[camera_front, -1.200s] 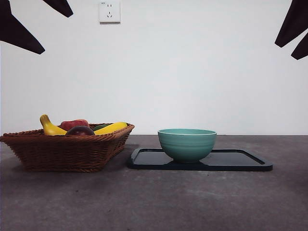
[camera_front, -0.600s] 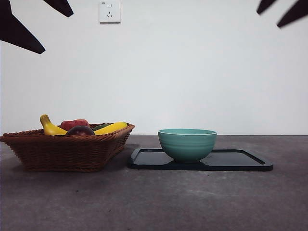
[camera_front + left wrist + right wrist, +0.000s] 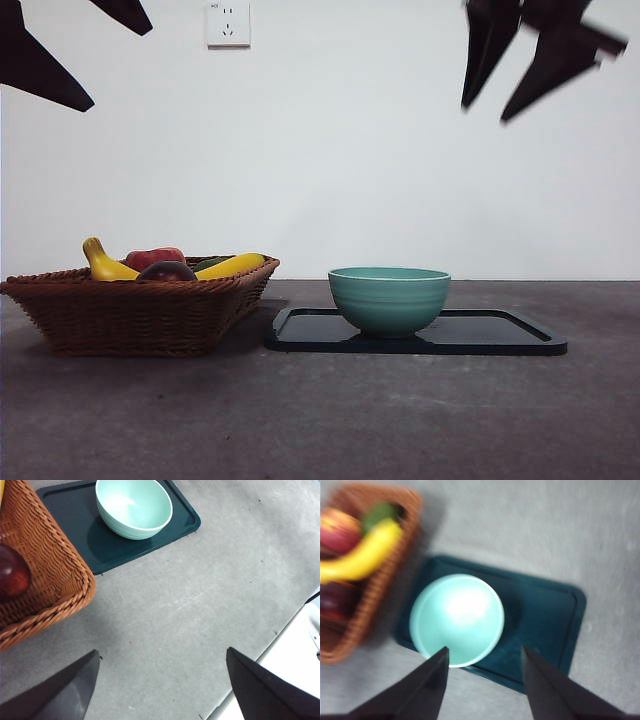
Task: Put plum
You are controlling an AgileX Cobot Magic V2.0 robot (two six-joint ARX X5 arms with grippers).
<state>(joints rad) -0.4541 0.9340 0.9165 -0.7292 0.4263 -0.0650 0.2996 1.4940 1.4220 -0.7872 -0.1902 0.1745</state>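
Note:
The plum is a small dark maroon fruit lying at the front of the wicker basket, beside a yellow banana and a brighter red fruit. In the left wrist view the plum shows inside the basket's near corner. It appears blurred in the right wrist view, where the plum lies below a banana. My right gripper hangs open high above the teal bowl, holding nothing; its own view shows the bowl just beyond the right gripper. High over the table near the basket, my left gripper waits open and empty.
The bowl stands on a dark tray to the right of the basket. Both show in the left wrist view as well, the bowl on the tray. The table's edge runs near the left arm. A wall socket sits on the back wall.
The right gripper has swung left, from the top right corner to above the bowl. The left arm and the fruit have not moved.

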